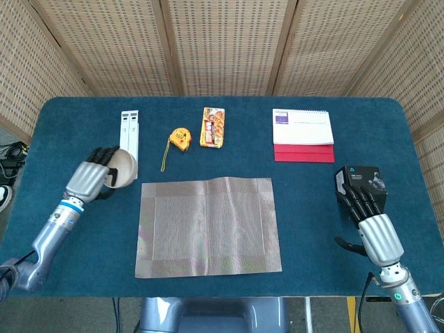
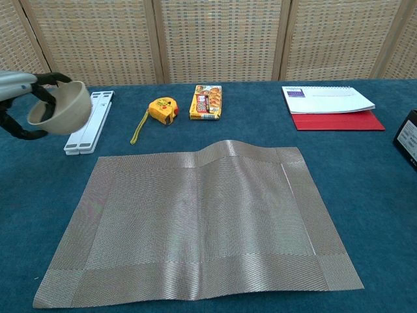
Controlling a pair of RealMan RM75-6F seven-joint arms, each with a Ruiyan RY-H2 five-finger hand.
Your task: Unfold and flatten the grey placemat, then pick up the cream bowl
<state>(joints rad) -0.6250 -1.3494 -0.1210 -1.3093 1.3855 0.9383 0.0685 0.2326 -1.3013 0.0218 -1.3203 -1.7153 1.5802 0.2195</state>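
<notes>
The left hand (image 1: 90, 178) holds the cream bowl (image 2: 62, 108) above the table, fingers curled around its rim; the bowl is tilted, its opening facing toward that hand. The grey placemat (image 1: 208, 226) lies unfolded to the right of this hand, long axis left-right. The right hand (image 1: 366, 216) hovers with fingers straight, above a black box (image 1: 357, 179).

Open cloth left of placemat (image 1: 208, 227) — white stand (image 1: 129, 132) behind.

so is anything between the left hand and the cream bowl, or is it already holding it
Nothing visible stands between them. The left hand already grips the cream bowl, lifted and tilted near the white folding stand, just left of the grey placemat. The right hand hovers far off over the table's right side.
</notes>
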